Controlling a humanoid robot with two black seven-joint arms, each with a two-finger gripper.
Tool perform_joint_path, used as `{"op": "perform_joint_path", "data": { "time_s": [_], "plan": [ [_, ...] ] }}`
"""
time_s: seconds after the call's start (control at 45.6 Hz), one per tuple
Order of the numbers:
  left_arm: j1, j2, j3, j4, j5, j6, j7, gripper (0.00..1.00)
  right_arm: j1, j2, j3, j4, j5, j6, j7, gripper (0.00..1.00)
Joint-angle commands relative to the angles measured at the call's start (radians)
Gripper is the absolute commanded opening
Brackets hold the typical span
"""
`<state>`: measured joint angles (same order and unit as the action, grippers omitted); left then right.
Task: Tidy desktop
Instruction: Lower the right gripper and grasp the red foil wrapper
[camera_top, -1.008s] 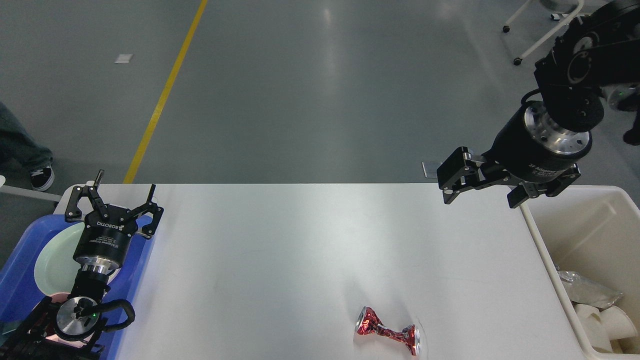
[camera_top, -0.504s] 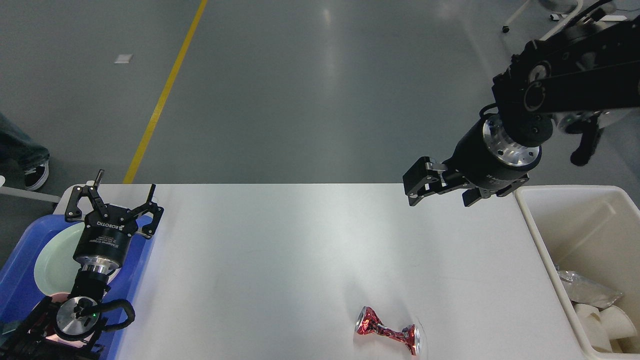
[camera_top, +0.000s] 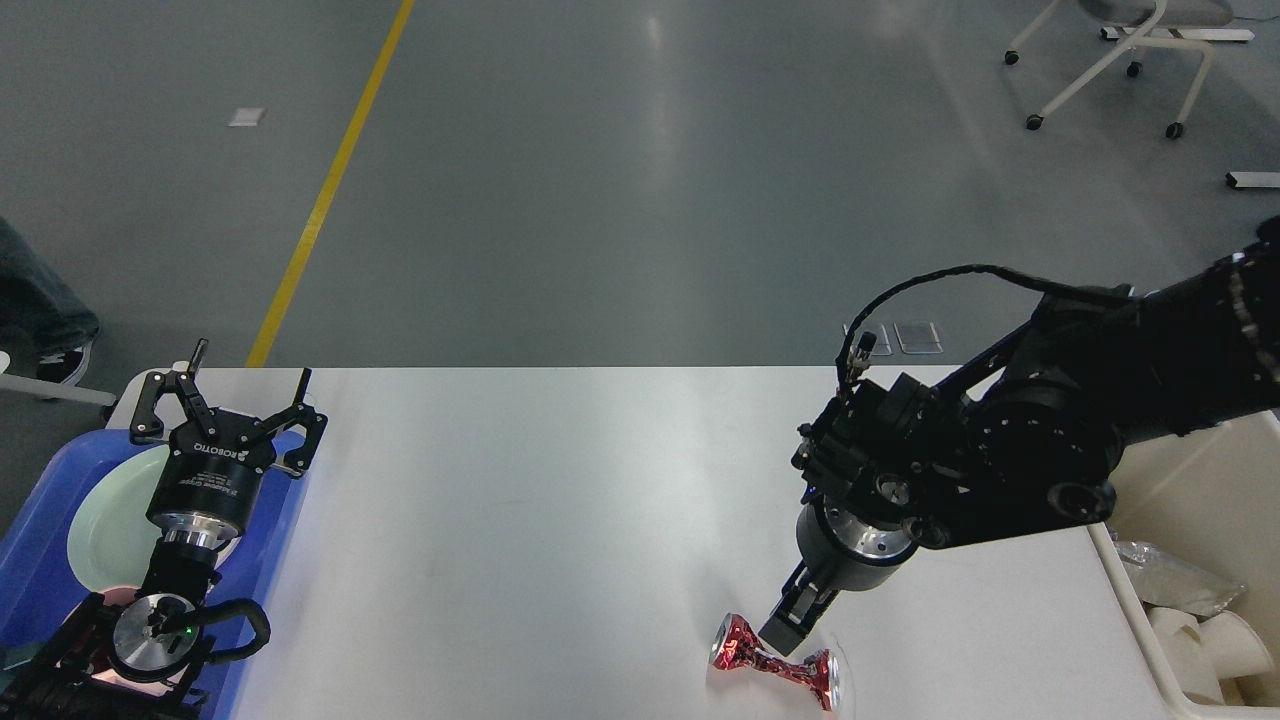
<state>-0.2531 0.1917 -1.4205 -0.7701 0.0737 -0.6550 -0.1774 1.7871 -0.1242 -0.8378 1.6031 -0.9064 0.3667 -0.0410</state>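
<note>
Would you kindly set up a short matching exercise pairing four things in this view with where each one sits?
Things:
1. crushed red can
2. pale green plate
3. cream bin
4. left gripper

Places:
A. at the right end of the desktop
B. in the blue tray
C. lying on the desktop near its front edge
D. open above the tray's far end

Pairs: 1-C, 2-B, 3-A, 4-D
</note>
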Motion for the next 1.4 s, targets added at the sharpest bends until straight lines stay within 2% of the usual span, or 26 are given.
{"op": "perform_joint_path", "data": {
  "time_s": [0.0, 0.263, 0.592, 0.811, 1.008, 1.381],
  "plan": [
    [0.000, 0.000, 0.000, 0.000, 0.000, 0.000, -0.001, 0.96, -0.109, 0.046, -0.001, -0.021, -0.026, -0.034, -0.010, 0.85],
    [0.000, 0.000, 0.000, 0.000, 0.000, 0.000, -0.001, 0.96, -0.308, 0.112, -0.010, -0.167, -0.042, -0.124, -0.016, 0.85],
    [0.000, 0.000, 0.000, 0.000, 0.000, 0.000, -0.001, 0.96, -0.397, 0.143, -0.029, -0.301, -0.049, -0.155, -0.020, 0.83],
    [0.000, 0.000, 0.000, 0.000, 0.000, 0.000, -0.001, 0.96, -0.416, 0.172, -0.135, -0.321, -0.048, -0.218, -0.019, 0.81],
    [0.000, 0.000, 0.000, 0.000, 0.000, 0.000, 0.001, 0.96, -0.428, 0.173, -0.144, -0.321, -0.045, -0.224, -0.020, 0.78],
    [0.000, 0.000, 0.000, 0.000, 0.000, 0.000, 0.001, 0.96, -0.440, 0.175, -0.144, -0.338, -0.035, -0.233, -0.020, 0.54]
  ]
}}
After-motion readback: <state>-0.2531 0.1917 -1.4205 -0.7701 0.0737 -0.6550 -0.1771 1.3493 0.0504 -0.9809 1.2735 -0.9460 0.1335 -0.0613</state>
